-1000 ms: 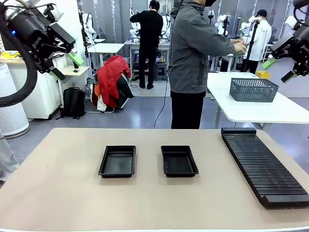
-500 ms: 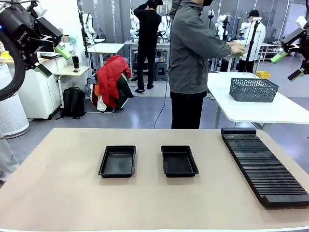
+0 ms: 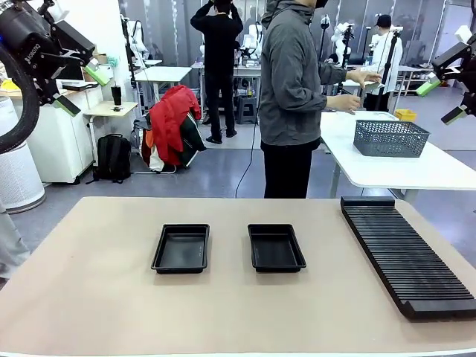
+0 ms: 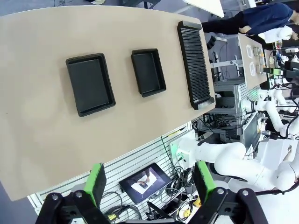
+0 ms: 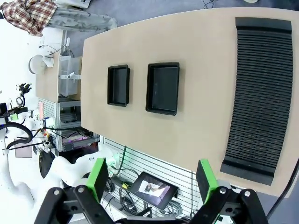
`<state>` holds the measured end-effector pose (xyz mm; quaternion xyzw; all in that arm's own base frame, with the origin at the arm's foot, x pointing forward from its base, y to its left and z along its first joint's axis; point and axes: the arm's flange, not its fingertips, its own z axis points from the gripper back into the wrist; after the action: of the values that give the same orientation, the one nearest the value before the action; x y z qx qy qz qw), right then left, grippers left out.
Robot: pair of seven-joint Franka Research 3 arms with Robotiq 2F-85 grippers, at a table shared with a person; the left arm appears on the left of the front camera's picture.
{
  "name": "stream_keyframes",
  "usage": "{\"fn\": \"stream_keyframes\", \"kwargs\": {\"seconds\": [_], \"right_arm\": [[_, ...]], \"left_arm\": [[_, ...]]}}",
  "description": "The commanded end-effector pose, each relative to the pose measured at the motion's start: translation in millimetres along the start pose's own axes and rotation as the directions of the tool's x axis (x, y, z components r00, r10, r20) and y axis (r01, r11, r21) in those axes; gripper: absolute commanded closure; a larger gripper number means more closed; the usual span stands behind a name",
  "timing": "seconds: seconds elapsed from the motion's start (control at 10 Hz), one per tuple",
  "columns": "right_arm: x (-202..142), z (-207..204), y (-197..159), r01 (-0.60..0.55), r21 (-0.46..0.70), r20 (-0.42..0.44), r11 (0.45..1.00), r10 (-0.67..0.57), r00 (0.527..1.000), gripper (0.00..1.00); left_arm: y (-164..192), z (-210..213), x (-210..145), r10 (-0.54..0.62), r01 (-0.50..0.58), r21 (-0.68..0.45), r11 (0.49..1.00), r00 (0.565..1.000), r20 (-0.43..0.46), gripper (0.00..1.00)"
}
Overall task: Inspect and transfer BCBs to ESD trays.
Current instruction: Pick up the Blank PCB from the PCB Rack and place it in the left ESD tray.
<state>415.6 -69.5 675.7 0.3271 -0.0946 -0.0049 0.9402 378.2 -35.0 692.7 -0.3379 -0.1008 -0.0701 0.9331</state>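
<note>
Front view: left hand point(image 3: 82, 91) and right hand point(image 3: 440, 101) high at the top corners, jaws spread wide, gripping nothing; ESD trays point(image 3: 181, 248) side by side on the surface point(image 3: 89, 297).
Cuts both arms off at the picture's edges, with little past each tilted wrist to go on. Leaves too small to tell what, if anything, sits in the person's fingers over the far white table, near the grey mesh basket point(image 3: 390, 137). Looks, in the left wrist view, steeply down past spread green fingers point(image 4: 97, 179) onto both trays and the long ribbed rack point(image 4: 194, 65), all well apart from the hand; likewise in the right wrist view, fingers point(image 5: 204, 179) wide. Gives from above the rack end to end, clipped at its near right corner in the front view.
</note>
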Motion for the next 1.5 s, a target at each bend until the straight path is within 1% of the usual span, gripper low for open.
{"fn": "stream_keyframes", "kwargs": {"seconds": [0.0, 0.2, 0.3, 0.4, 0.9, 1.4], "right_arm": [[-1.4, 0.9, 0.5, -0.001, -0.007, -0.001, 1.000, 0.001, 1.000, 0.00], [-0.1, 0.5, -0.5, 0.001, 0.000, 0.001, 1.000, -0.001, 1.000, 0.00], [-4.1, 8.0, 1.8, -0.012, -0.019, 0.042, 1.000, 0.012, 0.999, 0.00], [-7.9, 14.5, 4.7, -0.017, -0.033, 0.065, 0.999, 0.019, 0.998, 0.00], [-9.5, 31.0, 9.6, 0.001, -0.066, 0.099, 0.998, 0.005, 0.995, 0.00], [-15.8, 40.8, 9.1, 0.009, -0.084, 0.113, 0.996, 0.001, 0.994, 0.00]], "left_arm": [[1.4, 0.0, 1.2, -0.001, 0.001, 0.006, 1.000, 1.000, -0.003, 0.00], [1.4, 0.0, 1.2, -0.001, 0.001, 0.006, 1.000, 1.000, -0.003, 0.00], [1.4, 0.0, 1.2, -0.001, 0.001, 0.006, 1.000, 1.000, -0.003, 0.00], [1.4, 0.0, 1.2, -0.001, 0.001, 0.006, 1.000, 1.000, -0.003, 0.00], [1.4, 0.0, 1.2, -0.001, 0.001, 0.006, 1.000, 1.000, -0.003, 0.00], [1.4, 0.0, 1.2, -0.001, 0.001, 0.006, 1.000, 1.000, -0.003, 0.00]]}}
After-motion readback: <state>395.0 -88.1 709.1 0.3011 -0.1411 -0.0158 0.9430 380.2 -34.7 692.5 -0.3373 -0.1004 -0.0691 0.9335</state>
